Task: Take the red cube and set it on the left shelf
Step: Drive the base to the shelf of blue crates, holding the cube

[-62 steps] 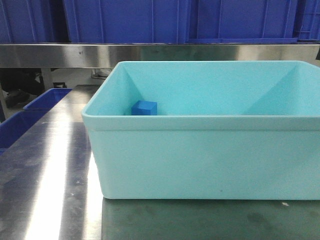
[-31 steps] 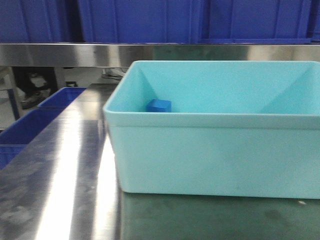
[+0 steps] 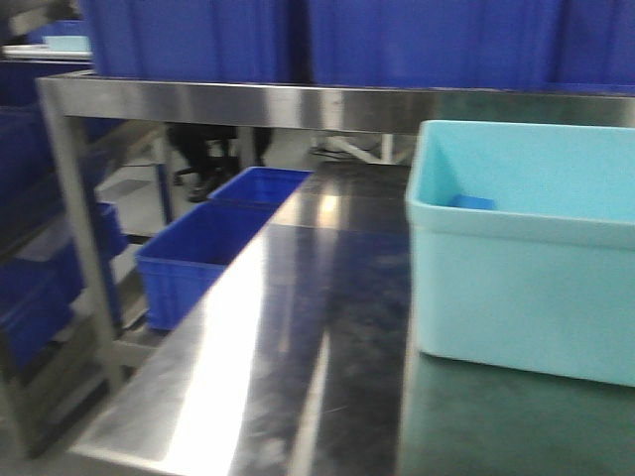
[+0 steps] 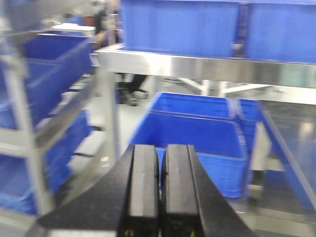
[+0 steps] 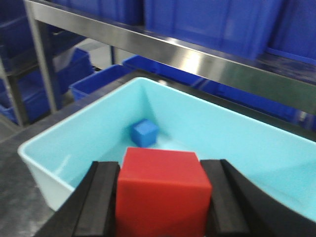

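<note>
Left gripper [image 4: 159, 192] hangs with fingers pressed together on nothing, facing the left shelf rack [image 4: 49, 123] and blue crates [image 4: 190, 131]. In the last second the front view has swung leftward: the teal tub [image 3: 516, 288], which filled the frame, now sits at the right edge, so the base is probably turning toward the drop-off. Right gripper [image 5: 162, 197], parted just to cube width, clamps the red cube [image 5: 163, 190] above the tub and its blue cube [image 5: 144, 133].

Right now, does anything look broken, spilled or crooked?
Nothing stands out. The red cube sits squarely in the right gripper, the blue cube rests flat inside the teal bin, and the left gripper is shut and empty. The front view is blurry, but nothing looks spilled or broken.
</note>
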